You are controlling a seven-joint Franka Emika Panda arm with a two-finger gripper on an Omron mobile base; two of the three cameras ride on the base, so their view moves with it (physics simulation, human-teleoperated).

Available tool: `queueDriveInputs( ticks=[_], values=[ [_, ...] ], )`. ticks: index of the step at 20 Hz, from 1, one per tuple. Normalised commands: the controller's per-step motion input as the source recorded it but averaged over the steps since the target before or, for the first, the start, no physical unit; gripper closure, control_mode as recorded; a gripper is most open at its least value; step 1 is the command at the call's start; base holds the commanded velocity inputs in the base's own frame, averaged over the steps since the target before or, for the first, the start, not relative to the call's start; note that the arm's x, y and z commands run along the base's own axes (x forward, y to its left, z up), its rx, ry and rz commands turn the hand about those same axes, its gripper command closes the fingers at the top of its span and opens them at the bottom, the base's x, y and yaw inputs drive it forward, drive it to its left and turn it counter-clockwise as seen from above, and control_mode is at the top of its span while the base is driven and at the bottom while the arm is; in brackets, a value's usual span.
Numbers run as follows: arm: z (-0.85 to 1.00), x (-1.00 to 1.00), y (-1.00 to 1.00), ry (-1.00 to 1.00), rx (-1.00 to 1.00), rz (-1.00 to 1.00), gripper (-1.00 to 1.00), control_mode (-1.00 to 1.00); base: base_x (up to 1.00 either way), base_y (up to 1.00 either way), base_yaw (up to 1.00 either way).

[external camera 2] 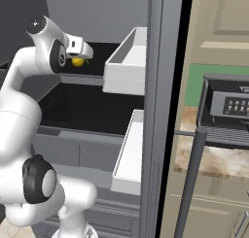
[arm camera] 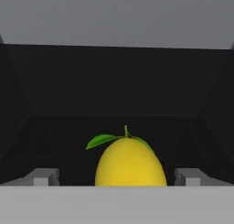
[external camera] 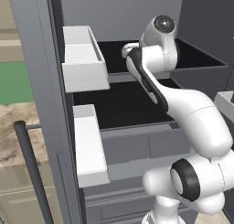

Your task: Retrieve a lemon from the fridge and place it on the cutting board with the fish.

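Hand view: the lemon (arm camera: 130,161) is seen standing on the black upper shelf (arm camera: 114,127) of the fridge (external camera 2: 158,86), centred between the two fingertips (arm camera: 43,176) of the gripper (arm camera: 117,178), which are spread fully wide and hold nothing — an arrangement judged to prepare a straddling grasp. Right base view: the arm is reached deep into the open compartment so that the hand sits just above the fruit — the white door bins (external camera 2: 127,62) are kept clear at the side.

No legible text, label, brand, number or sign is found; the small pale marks on the dark appliance panel (external camera 2: 237,105) beside the fridge (external camera 2: 160,110) are too blurred to read.
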Motion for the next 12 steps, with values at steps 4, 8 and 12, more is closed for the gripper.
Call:
queueDriveInputs(
  ticks=[4, 8, 12],
  values=[
    [-0.08, 0.08, -0.13, 0.03, 0.0, 0.0, -1.0, -1.0, 0.0, 0.0, 0.0],
    [-0.05, 0.09, -0.15, 0.07, 0.0, 0.0, -1.0, -1.0, 0.0, 0.0, 0.0],
    [-0.02, 0.07, -0.02, 0.04, 0.0, 0.0, -1.0, -1.0, 0.0, 0.0, 0.0]
  ],
)
